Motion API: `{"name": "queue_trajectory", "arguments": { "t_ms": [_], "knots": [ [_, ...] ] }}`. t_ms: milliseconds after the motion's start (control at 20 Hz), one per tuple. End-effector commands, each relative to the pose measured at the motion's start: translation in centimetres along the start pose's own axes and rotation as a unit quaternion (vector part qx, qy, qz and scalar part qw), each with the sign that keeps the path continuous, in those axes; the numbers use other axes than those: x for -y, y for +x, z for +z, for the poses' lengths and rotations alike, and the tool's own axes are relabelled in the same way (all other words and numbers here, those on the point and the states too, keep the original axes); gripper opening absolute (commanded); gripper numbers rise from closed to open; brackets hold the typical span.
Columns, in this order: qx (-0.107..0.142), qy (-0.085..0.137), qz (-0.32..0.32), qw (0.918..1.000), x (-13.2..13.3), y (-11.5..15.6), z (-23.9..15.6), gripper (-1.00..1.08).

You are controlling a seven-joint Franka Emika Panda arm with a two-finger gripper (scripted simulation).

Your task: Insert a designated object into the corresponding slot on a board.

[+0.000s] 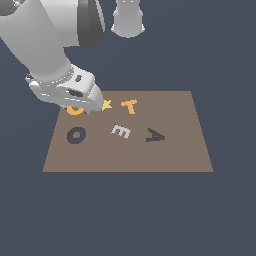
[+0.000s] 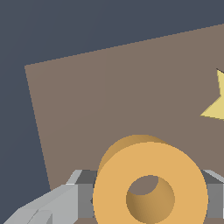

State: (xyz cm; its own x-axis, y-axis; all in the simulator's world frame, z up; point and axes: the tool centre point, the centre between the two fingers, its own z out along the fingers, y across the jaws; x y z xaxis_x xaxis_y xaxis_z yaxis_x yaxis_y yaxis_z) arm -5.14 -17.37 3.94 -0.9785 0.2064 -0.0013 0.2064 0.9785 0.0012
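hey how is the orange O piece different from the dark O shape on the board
The orange O piece is a solid, thick ring sitting between the gripper fingers; the dark O slot is a flat grey-blue recess in the board. The piece is partly hidden by the gripper; the slot is unobstructed. Both are similar-sized rings.
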Motion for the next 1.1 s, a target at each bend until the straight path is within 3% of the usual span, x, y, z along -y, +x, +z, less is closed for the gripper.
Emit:
{"name": "queue_trajectory", "arguments": {
  "t_ms": [0, 500, 1050],
  "knots": [
    [0.000, 0.000, -0.045, 0.9990, 0.0, -1.4, 0.0, -1.00],
    [0.000, 0.000, -0.182, 0.9832, -1.1, -5.8, -0.1, -1.00],
    [-0.001, 0.000, -0.261, 0.9653, -2.4, -8.2, -0.1, -1.00]
  ]
}}
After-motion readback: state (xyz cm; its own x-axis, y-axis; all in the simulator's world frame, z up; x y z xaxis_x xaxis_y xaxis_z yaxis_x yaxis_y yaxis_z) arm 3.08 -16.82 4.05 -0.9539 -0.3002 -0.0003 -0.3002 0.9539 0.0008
